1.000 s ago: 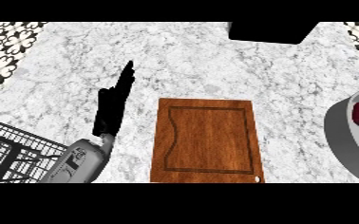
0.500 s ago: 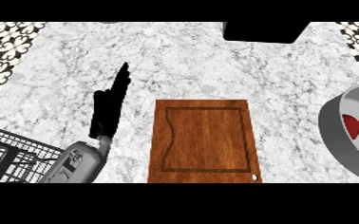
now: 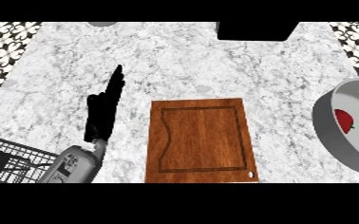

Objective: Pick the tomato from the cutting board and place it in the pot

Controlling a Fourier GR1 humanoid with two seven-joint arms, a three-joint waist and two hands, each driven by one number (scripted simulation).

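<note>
A: Inside the pot [image 3: 324, 123], right of the cutting board [image 3: 202, 141], what is that red thing?

B: That is the tomato [image 3: 345, 120]. It lies on the pot's grey inner floor, near the view's right edge, and only part of it shows. The pot itself is cut off by that edge too; its rim curves round the tomato on the side facing the cutting board.

A: And the cutting board?

B: It is a brown wooden slab with a groove running round its face and a small hole at its lower right corner. It lies flat on the white marbled bench [image 3: 182, 61], well apart from the pot, with bare bench between them.

A: What about the hands?

B: Only the left hand [image 3: 104, 109] shows. It is just left of the cutting board, black, with its fingers straight and pointing away from the robot, holding nothing. Its grey forearm comes in from the lower edge below it. The right hand is nowhere in view.

A: Anything else around the board?

B: A black wire rack [image 3: 21, 161] sits at the lower left, beyond the forearm. A dark rectangular object [image 3: 256, 30] lies at the bench's far edge, above and right of the board. Patterned tiles [image 3: 17, 42] show past the bench's far left corner.
</note>
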